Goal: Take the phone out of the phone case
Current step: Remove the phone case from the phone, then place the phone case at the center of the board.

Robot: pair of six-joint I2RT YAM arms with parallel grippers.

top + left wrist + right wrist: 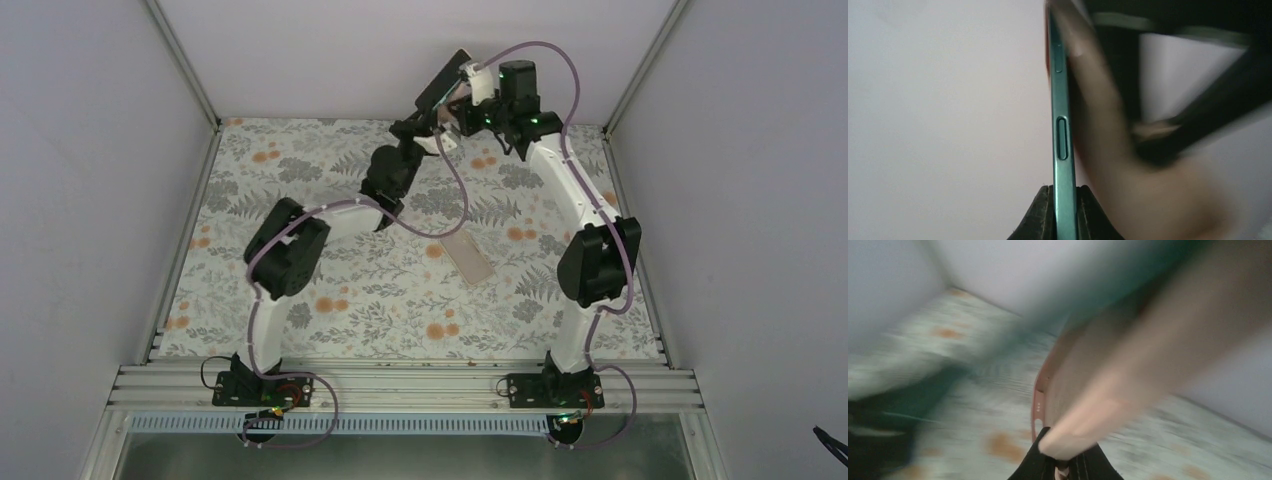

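Floral table (300, 300) below. Phone (1062, 145) aloft over far edge, edge-on, clamped tight in left gripper (1064, 217). Pink case (1083, 390) just beside phone, angled away, pinched between right gripper (1065, 467) fingers; right wrist view blurred

One phone (1062, 150), one phone case (1039, 390), one flat tan piece (468, 258), two arms: left arm (290, 245), right arm (575, 195).

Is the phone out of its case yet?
Almost. Done: both are lifted off the table. Now: the left gripper pinches the phone by its edge, and the right gripper grips the case, which bends away from the phone but meets it at one end. To do: pull them fully apart.
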